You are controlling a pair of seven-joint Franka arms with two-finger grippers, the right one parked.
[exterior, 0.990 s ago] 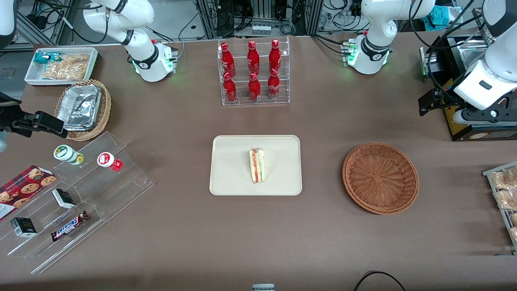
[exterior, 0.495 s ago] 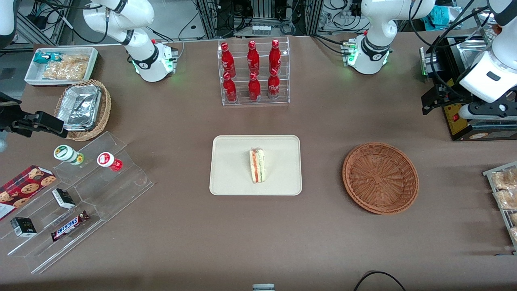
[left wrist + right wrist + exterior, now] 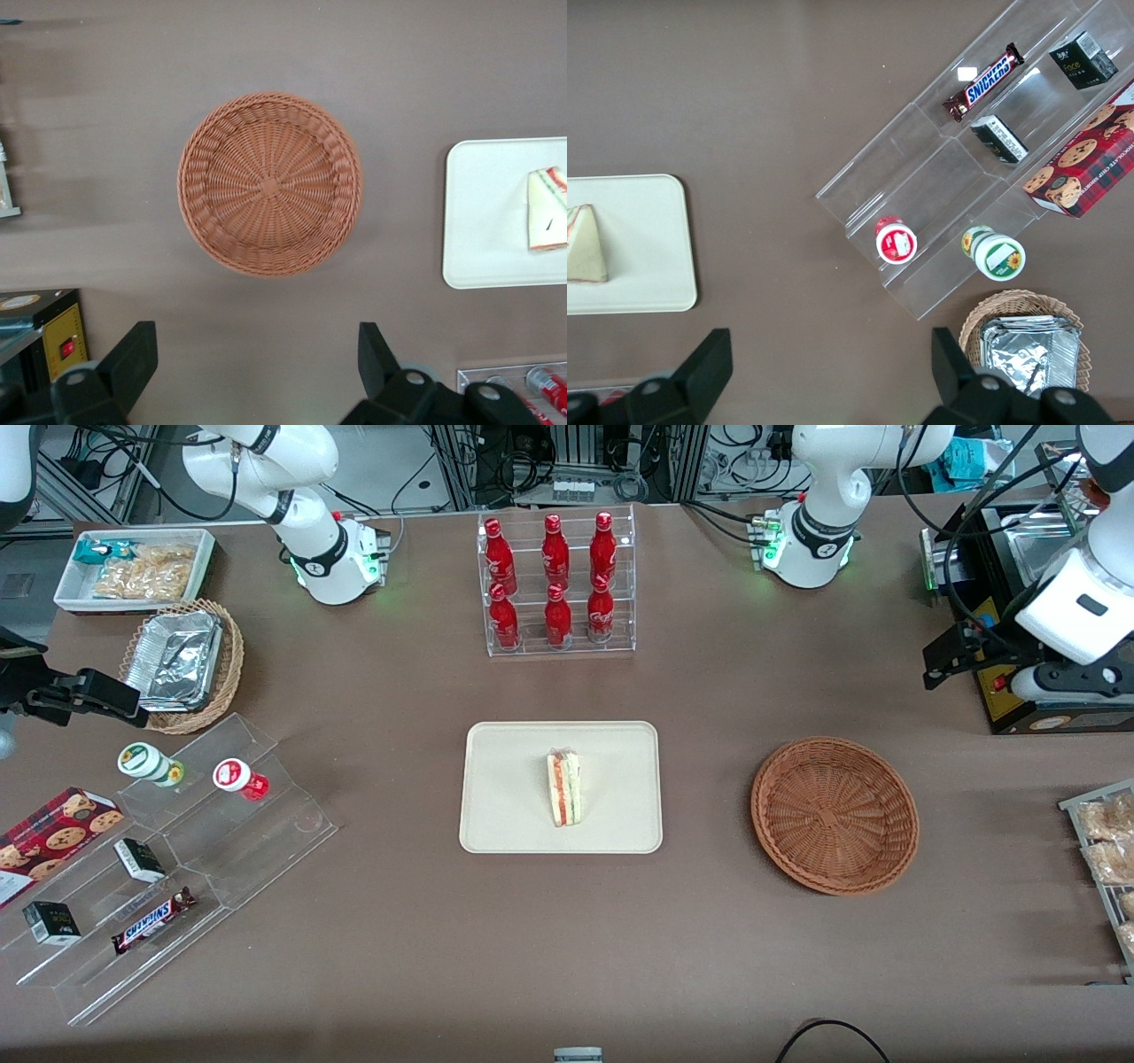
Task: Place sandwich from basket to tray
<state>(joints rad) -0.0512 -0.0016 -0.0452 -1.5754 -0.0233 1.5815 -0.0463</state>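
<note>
The sandwich (image 3: 564, 786) (image 3: 547, 211), a wrapped wedge with red and green filling, lies on the cream tray (image 3: 505, 779) (image 3: 483, 212) at the middle of the table. The round reddish-brown basket (image 3: 834, 815) (image 3: 270, 184) stands beside the tray toward the working arm's end, with nothing in it. My gripper (image 3: 941, 657) (image 3: 255, 341) hangs high above the table, farther from the front camera than the basket. It is open, with only bare table between its fingers.
An acrylic rack of red bottles (image 3: 556, 584) stands farther back than the tray. A black machine (image 3: 1019, 682) (image 3: 40, 332) sits beside my gripper. Bagged pastries (image 3: 1107, 850) lie at the working arm's table edge. A clear snack shelf (image 3: 168, 868), foil-tray basket (image 3: 182, 662) and white bin (image 3: 133, 567) are toward the parked arm's end.
My arm has drifted slightly, gripper still open. Sandwich, tray and basket have not moved.
</note>
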